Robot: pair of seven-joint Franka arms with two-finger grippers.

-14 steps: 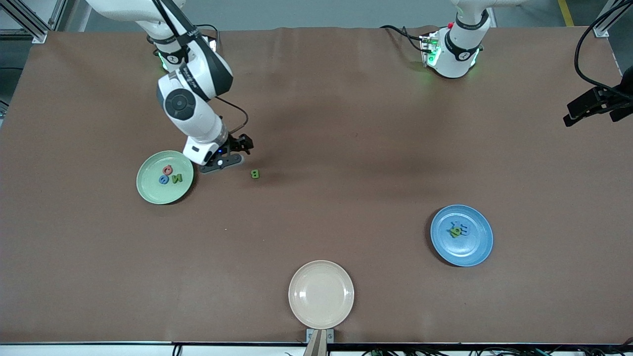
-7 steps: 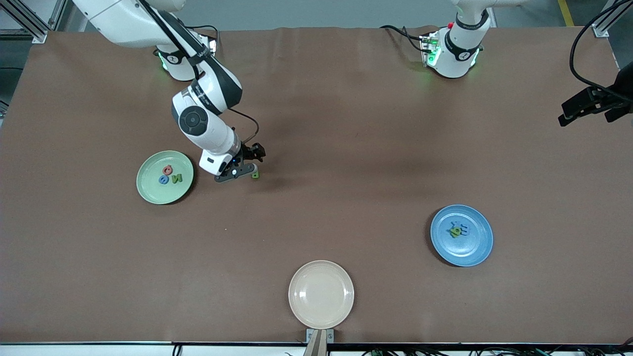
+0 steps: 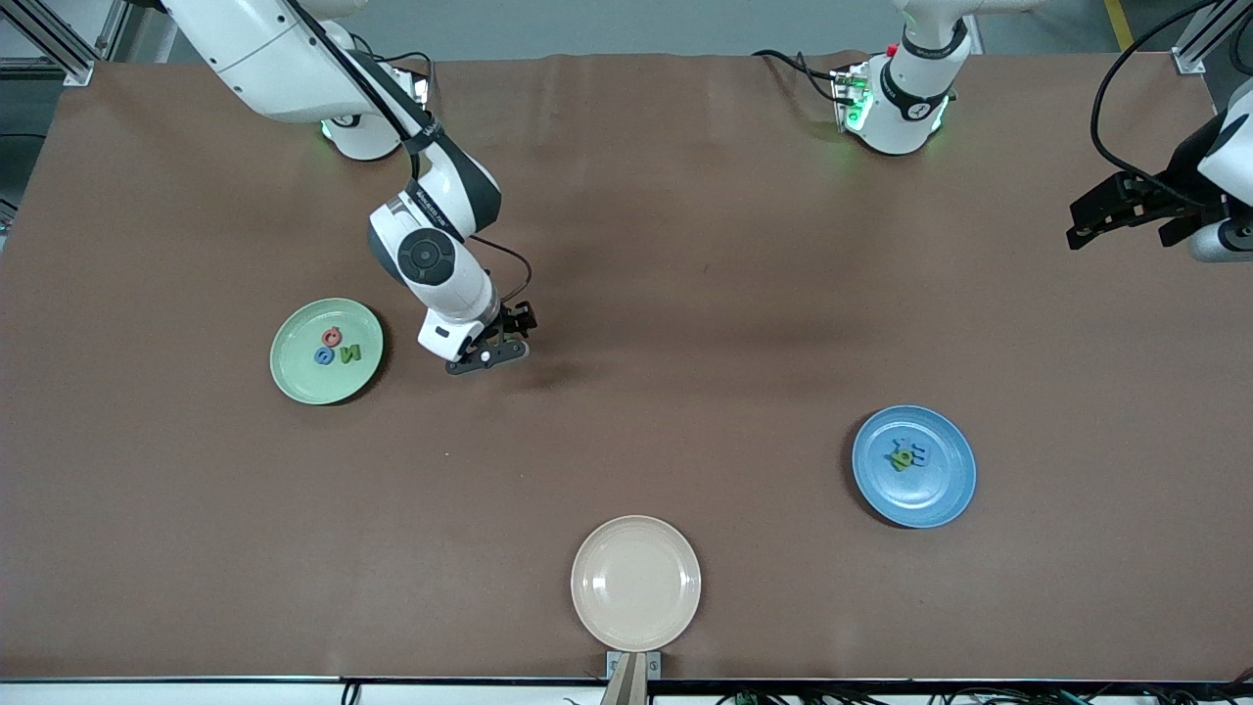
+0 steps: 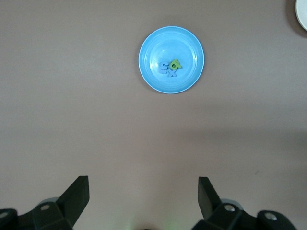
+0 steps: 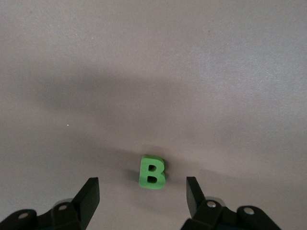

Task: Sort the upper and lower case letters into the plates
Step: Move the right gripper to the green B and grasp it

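A green letter B [image 5: 152, 172] lies on the brown table, a little ahead of the gap between my right gripper's [image 5: 142, 191] open fingers. In the front view the right gripper [image 3: 497, 349] hangs low over that spot and hides the B. The pale green plate [image 3: 294, 382] beside it holds a red, a blue and a green letter [image 3: 349, 353]. The blue plate [image 3: 945, 494] holds a small cluster of letters [image 3: 905, 455]. It also shows in the left wrist view [image 4: 153, 48]. My left gripper [image 4: 142, 188] is open and empty, held high over the left arm's end of the table [image 3: 1089, 217].
A beige plate [image 3: 635, 583] with nothing on it lies at the table edge nearest the front camera. Its rim shows in the left wrist view [image 4: 302, 14]. Both arm bases stand along the table edge farthest from that camera.
My right gripper has moved from beside the pale green plate to over the green B, which it now hides in the front view. My left gripper has shifted slightly toward the table's middle.
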